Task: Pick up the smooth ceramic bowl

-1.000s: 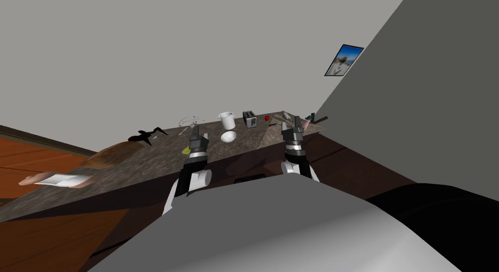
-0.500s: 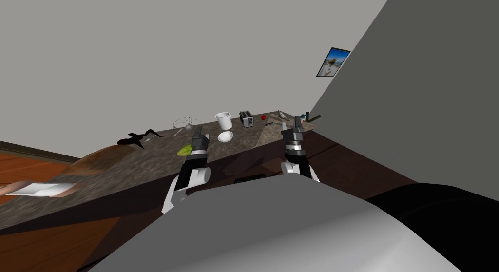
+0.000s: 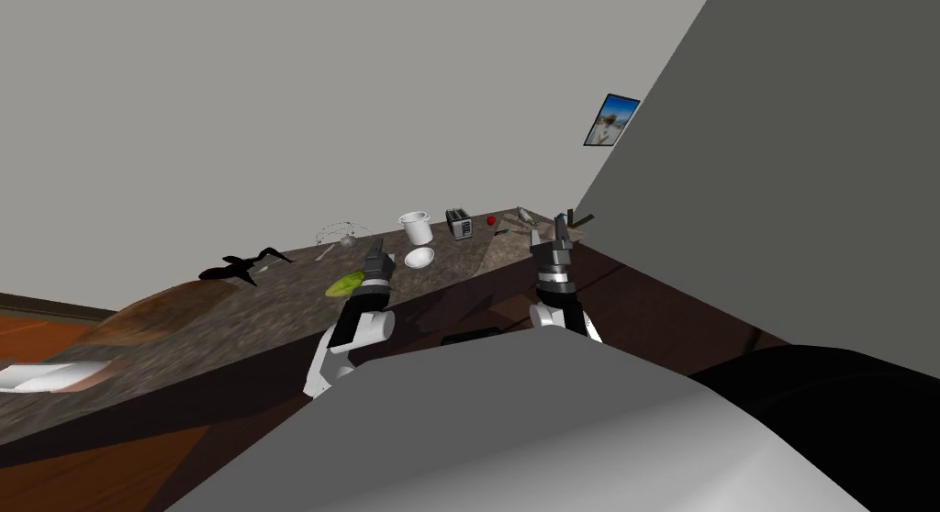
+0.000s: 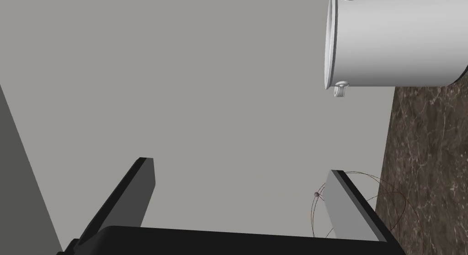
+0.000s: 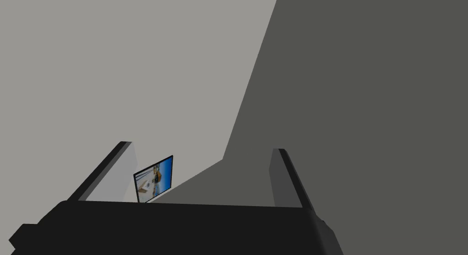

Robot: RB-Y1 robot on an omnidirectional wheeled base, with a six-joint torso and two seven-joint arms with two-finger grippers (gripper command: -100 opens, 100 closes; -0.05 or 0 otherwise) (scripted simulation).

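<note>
A smooth white bowl (image 3: 419, 257) sits on the dark speckled countertop (image 3: 275, 300), just in front of a white pot (image 3: 416, 227). My left gripper (image 3: 374, 250) hovers over the counter a little to the left of the bowl, apart from it. In the left wrist view the left gripper (image 4: 240, 179) is open and empty, and beyond its fingers are the pot (image 4: 393, 39) and the countertop (image 4: 429, 165). My right gripper (image 3: 560, 228) is raised near the counter's right end; in the right wrist view the right gripper (image 5: 203, 149) is open and empty.
A toaster (image 3: 458, 224) and a red ball-like thing (image 3: 491, 220) stand right of the pot. A thin wire dome (image 3: 338, 232) lies left of it, near one left finger as a wire dome (image 4: 361, 206). A green object (image 3: 346, 283) lies by my left forearm, a black shape (image 3: 240, 266) further left.
The whole head picture has slid left, so I have turned or moved. The green object now lies uncovered beside my left forearm. Both grippers stay open.
</note>
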